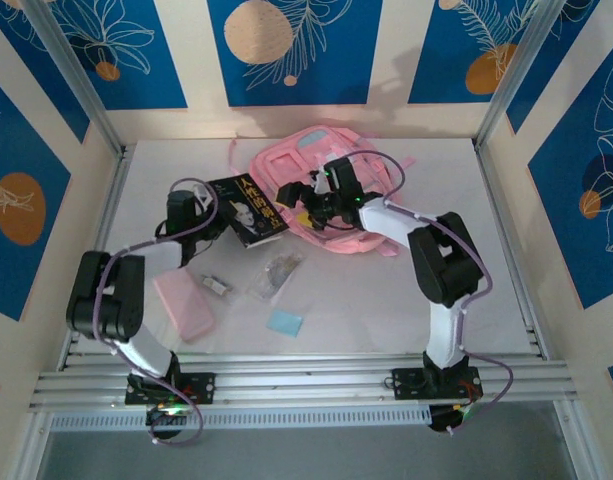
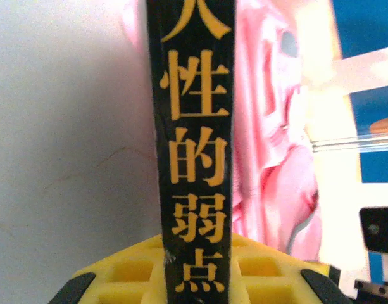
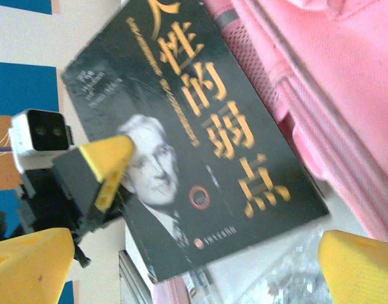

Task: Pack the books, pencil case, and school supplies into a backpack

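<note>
**A:** Where's the book?

**B:** The book (image 1: 248, 210) is held up above the table, just left of the pack (image 1: 276, 165), with its right corner at the pack's edge. I can't tell whether they touch. The left gripper (image 1: 201, 210) is clenched on the book's left edge. In the wrist view the spine stands between the yellow fingers (image 2: 127, 269).

**A:** And the other arm?

**B:** The right gripper (image 3: 194, 266) hangs over the pack's left side, fingers spread wide and grasping nothing. The book's cover lies just beyond them.

**A:** What worries you?

**B:** Mainly the grip. It's a pinch at one edge of a thin paperback, so most of the book hangs off to one side. On a quick lift I'd expect it to sag, swivel in the fingers or slide out.

**A:** Could the cover peel open?

**B:** Yes, if the fingers hold only some of the pages. I can't see how deep the bite goes.

**A:** And the pack?

**B:** I can't make out an open mouth. If it's slack or shut, the book's corner may shove the fabric away rather than go in.

**A:** The arms look close.

**B:** They're near each other, with the book between. A careless sweep right could knock the book against those open fingers.

**A:** The rest?

**B:** The case (image 1: 184, 305), clip (image 1: 218, 285), bag (image 1: 276, 272) and pad (image 1: 284, 323) lie nearer, outside the pack. The bag sits close to the book's near edge, so a low drag could sweep it along.
</note>
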### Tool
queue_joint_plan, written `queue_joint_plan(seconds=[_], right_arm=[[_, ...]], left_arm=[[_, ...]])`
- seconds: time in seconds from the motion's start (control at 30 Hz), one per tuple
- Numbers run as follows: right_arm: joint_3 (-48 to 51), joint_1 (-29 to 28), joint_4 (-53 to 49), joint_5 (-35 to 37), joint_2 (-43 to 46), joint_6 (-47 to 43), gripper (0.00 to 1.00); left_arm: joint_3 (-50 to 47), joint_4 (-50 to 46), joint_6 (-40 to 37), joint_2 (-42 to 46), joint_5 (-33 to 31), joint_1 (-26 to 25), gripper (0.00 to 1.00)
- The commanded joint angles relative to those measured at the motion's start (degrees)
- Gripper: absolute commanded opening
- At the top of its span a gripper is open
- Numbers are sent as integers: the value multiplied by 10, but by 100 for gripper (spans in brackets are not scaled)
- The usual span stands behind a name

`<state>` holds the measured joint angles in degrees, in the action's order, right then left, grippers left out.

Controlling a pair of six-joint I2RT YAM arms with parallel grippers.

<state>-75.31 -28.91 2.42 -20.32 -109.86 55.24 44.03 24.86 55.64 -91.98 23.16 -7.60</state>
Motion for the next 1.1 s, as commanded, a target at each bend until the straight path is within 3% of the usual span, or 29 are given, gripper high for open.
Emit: queue_joint_plan(seconds=[0.0, 0.13, 0.3, 0.6, 0.7, 0.8, 0.9, 1.0, 1.07], right_arm=[[36, -5, -3, 11, 58, 24, 99], [81, -34, 56, -2, 83, 80, 99], [125, -82, 208, 20, 91, 181, 99], [147, -108, 418, 84, 43, 312, 100], [160, -105, 455, 111, 34, 324, 94], [165, -95, 471, 123, 28, 329, 83], [161, -84, 497, 125, 18, 331, 65], [156, -74, 516, 121, 14, 331, 37], [154, -66, 516, 113, 17, 328, 12]], left_arm=[[47, -17, 3, 59, -37, -3, 3], [66, 7, 22, 82, -61, -5, 3], [67, 53, 44, 99, -102, -29, 3], [31, 111, 83, 125, -160, -79, 4], [21, 113, 88, 137, -169, -86, 4], [13, 111, 95, 146, -171, -91, 4], [6, 112, 106, 150, -166, -98, 4], [0, 108, 115, 149, -156, -106, 5], [-2, 98, 115, 149, -149, -111, 7]])
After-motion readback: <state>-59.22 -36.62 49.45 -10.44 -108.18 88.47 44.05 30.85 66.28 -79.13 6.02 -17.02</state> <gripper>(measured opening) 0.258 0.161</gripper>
